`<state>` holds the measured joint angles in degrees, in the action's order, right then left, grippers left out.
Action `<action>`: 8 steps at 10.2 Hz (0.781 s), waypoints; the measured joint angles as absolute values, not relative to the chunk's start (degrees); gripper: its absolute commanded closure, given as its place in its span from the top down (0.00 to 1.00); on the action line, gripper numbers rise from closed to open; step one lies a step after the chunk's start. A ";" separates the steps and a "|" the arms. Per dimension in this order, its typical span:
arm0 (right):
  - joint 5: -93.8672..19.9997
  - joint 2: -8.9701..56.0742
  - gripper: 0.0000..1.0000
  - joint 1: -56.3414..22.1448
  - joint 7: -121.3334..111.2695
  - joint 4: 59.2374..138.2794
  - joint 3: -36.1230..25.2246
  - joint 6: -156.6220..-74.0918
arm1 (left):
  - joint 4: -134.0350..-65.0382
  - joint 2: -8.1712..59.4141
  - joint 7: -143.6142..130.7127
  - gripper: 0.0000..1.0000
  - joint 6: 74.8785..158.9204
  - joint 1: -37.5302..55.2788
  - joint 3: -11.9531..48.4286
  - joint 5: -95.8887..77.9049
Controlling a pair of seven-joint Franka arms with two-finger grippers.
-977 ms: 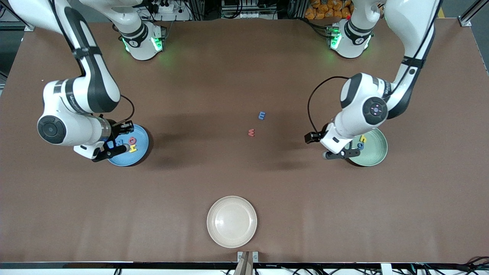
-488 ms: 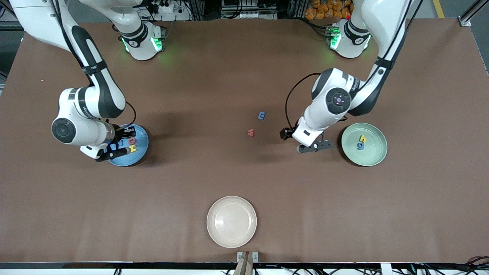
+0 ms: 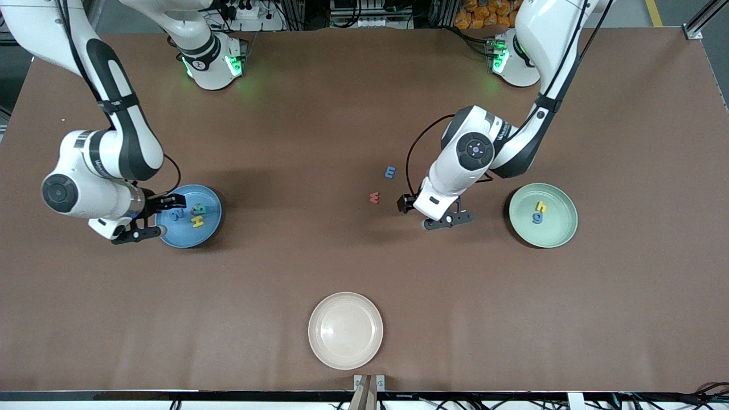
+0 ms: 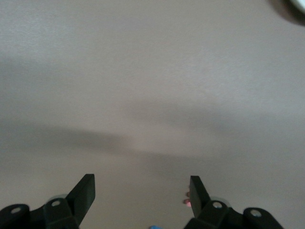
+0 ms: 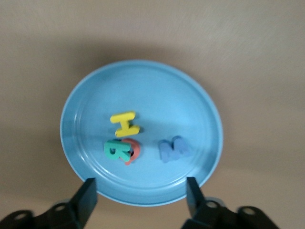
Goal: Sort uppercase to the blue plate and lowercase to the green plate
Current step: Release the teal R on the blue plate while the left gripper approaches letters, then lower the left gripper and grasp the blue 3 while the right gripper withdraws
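Observation:
The blue plate (image 3: pixel 191 234) (image 5: pixel 143 81) holds the uppercase letters: yellow H (image 3: pixel 197 222) (image 5: pixel 125 124), teal R (image 3: pixel 198 209) (image 5: pixel 114 149) lying partly on the red O (image 5: pixel 134 149), and blue N (image 3: pixel 177 213) (image 5: pixel 174 149). My right gripper (image 3: pixel 145 226) (image 5: pixel 141 195) is open and empty at the plate's rim, toward the right arm's end. The green plate (image 3: pixel 557 230) holds yellow h (image 3: pixel 541 206) and blue g (image 3: pixel 536 217). Blue m (image 3: pixel 390 172) and red w (image 3: pixel 374 197) lie mid-table. My left gripper (image 3: pixel 435 215) (image 4: pixel 142 193) is open and empty over bare table between red w and green plate.
A cream plate (image 3: pixel 345 330) sits near the table's front edge, nearer to the front camera than the loose letters. A pale rim (image 4: pixel 299 4) shows at a corner of the left wrist view. The table is brown.
My left gripper has moved from over the green plate toward the red w. My right gripper has drawn back from over the blue plate to its rim. The loose m and w have not moved.

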<state>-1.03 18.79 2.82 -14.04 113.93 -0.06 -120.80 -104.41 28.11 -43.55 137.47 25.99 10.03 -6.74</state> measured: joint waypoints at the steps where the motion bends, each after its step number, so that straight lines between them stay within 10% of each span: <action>1: -1.03 16.74 1.00 3.29 -14.18 112.93 -0.10 -120.79 | -102.93 28.76 -45.60 0.89 137.47 26.77 9.92 -5.57; 8: -1.13 1.55 1.00 4.34 -14.66 98.22 -0.47 -101.89 | -97.68 33.77 -50.94 0.91 137.46 32.71 8.11 -1.19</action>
